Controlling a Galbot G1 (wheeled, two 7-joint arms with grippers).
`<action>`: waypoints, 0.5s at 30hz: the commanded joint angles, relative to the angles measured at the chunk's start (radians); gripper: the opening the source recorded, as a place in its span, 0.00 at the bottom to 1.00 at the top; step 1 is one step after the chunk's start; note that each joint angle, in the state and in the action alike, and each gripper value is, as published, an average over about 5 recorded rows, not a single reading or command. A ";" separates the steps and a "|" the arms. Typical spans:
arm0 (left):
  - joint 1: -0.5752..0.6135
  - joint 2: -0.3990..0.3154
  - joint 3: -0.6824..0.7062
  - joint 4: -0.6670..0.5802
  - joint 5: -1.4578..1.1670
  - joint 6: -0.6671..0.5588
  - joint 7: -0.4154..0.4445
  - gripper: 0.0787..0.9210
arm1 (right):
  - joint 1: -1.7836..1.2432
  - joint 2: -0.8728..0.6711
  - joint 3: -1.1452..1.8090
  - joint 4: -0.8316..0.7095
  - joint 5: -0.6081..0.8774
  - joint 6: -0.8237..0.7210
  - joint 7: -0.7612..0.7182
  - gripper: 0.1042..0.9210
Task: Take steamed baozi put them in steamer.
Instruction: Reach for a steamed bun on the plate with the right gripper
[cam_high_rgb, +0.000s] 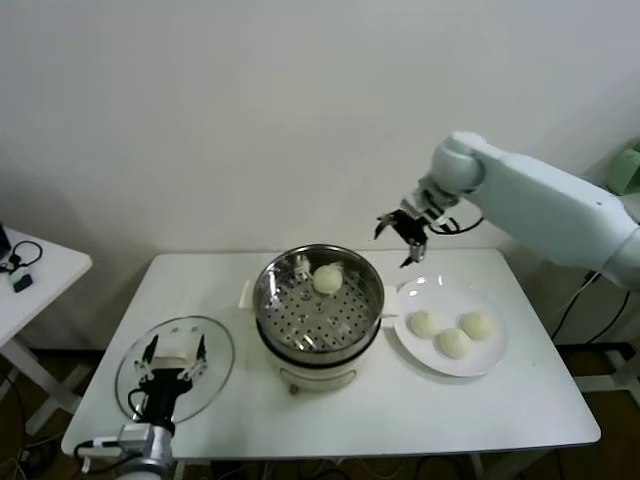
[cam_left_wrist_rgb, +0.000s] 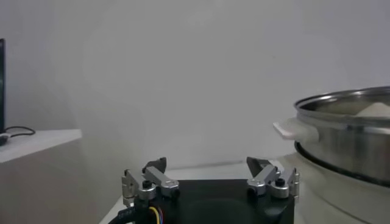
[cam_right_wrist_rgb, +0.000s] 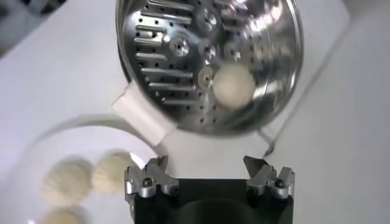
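Head view: right hand wide open, empty, raised between shiny round steel steamer and flat white plate; one creamy-white baozi inside steamer, three on plate below hand.

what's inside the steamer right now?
One steamed baozi sits on the perforated floor of the steamer, toward the back; the rest of the floor is bare. The near inner wall is hidden by the rim. Three more wait on the plate.

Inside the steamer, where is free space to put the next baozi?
The steamer holds one baozi near its far wall; the perforated floor toward the near rim and left side is bare. The plate is crowded with three baozi.
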 joint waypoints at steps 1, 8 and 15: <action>0.002 0.003 0.001 -0.013 -0.005 0.002 0.001 0.88 | -0.120 -0.128 0.040 -0.088 0.126 -0.158 -0.016 0.88; 0.014 0.002 0.005 -0.032 -0.004 0.007 0.000 0.88 | -0.373 -0.089 0.239 -0.172 -0.129 -0.114 -0.008 0.88; 0.021 -0.002 -0.002 -0.027 -0.003 0.007 -0.003 0.88 | -0.454 -0.035 0.294 -0.216 -0.200 -0.108 0.017 0.88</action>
